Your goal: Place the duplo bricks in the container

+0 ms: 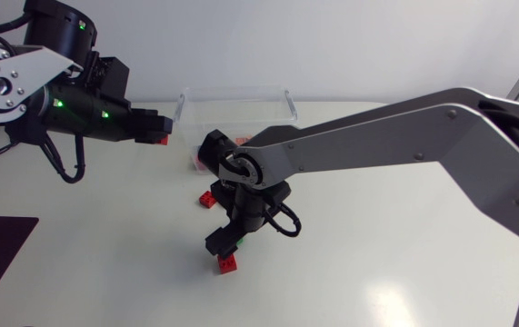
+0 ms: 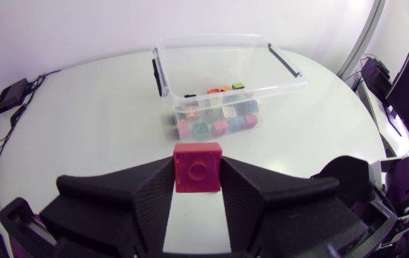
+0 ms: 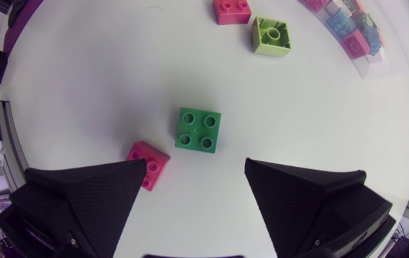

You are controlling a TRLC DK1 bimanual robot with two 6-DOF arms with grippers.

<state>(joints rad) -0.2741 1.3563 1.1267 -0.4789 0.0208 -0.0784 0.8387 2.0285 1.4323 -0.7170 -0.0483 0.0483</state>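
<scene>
Clamping red brick [image 2: 198, 167] from two sides in left gripper [image 2: 198, 180], fingers narrowed onto it, short of container [image 2: 215, 40] ahead. Carry over near rim, release only once above bricks [image 2: 218, 122] inside, low enough to avoid bounce. Holding nothing in right gripper [image 3: 195, 168], fingers wide apart over green brick [image 3: 198, 130], with pink brick [image 3: 149, 164] close beside one finger: straddle green alone. Ample bare table [image 1: 404, 263] around; mind right arm [image 1: 377, 136] stretched just before container, probably tight there.
</scene>
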